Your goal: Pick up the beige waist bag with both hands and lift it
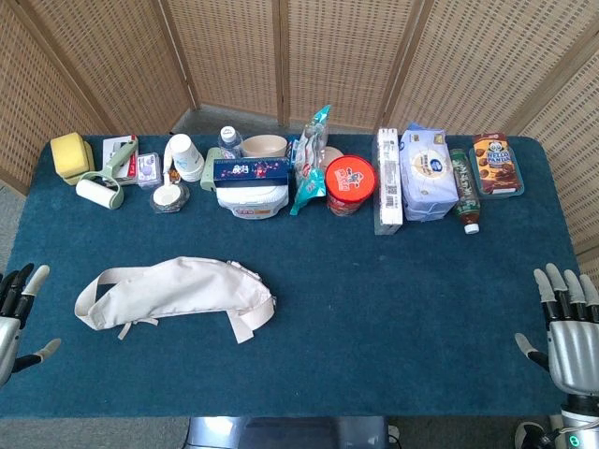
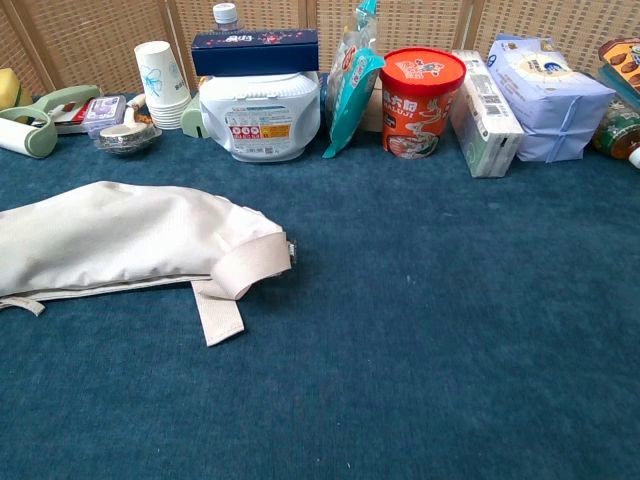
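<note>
While the bag [image 1: 173, 295] lies flat on the counter [image 1: 393, 309], left of centre with its strap end folded at its right, neither robot hand touches it. Left robot hand [image 1: 17, 313] sits at the counter's left edge, fingers spread, holding nothing. Right robot hand [image 1: 566, 327] is at the right edge, likewise released, well apart from the bag.

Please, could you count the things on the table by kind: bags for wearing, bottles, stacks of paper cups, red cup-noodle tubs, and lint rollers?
Waist bags: 1, the beige waist bag
Bottles: 2, a clear bottle and a green-label bottle
Paper cup stacks: 1
Red noodle tubs: 1
Lint rollers: 1
Total: 6
</note>
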